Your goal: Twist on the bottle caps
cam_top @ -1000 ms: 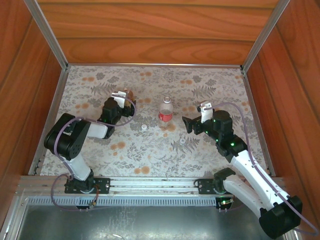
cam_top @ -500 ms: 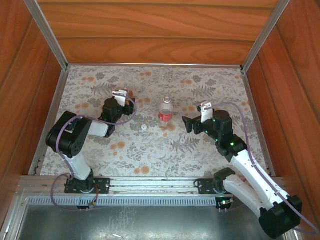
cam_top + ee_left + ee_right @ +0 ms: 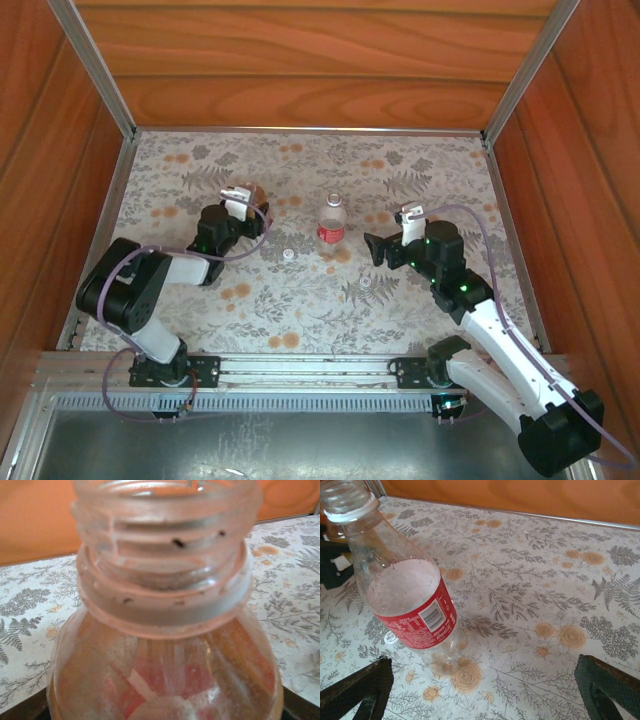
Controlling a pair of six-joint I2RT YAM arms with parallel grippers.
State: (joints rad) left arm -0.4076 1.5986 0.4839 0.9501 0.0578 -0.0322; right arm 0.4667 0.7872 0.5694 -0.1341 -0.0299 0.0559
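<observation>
A cloth printed with grey ferns and orange blossoms (image 3: pixel 300 310) covers the table. Wooden panels close it in: a back wall (image 3: pixel 320 60) with grain running across, a left wall (image 3: pixel 40 150) and a right wall (image 3: pixel 600 150). Two aluminium uprights (image 3: pixel 90 65) (image 3: pixel 534 65) lean outward from the far corners. Along the near edge runs a slotted metal rail (image 3: pixel 300 365), and below it lies a dull grey metal sheet (image 3: pixel 300 440) (faintly reflective). The right wrist view shows the same cloth (image 3: pixel 530 595) meeting a thin metal strip (image 3: pixel 545 516) under the orange-brown panel (image 3: pixel 520 492).
</observation>
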